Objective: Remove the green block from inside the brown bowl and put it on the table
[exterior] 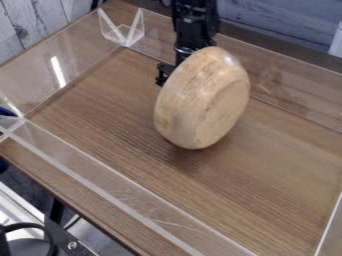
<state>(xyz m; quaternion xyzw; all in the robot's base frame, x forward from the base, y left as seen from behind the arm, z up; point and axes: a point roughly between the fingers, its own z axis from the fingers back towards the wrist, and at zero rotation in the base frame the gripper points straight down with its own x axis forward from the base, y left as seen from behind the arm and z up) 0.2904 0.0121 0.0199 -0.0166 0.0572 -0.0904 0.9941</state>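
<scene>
The brown bowl stands tipped up on its edge on the table, its rounded underside facing the camera. My black gripper comes straight down behind the bowl's upper left rim and is shut on that rim. One dark fingertip shows just left of the bowl. The bowl's inside faces away from the camera, and the green block is hidden.
Clear acrylic walls edge the tabletop on all sides, the front one running diagonally across the lower left. A clear acrylic bracket stands at the back left corner. Bare wood lies to the left and right of the bowl.
</scene>
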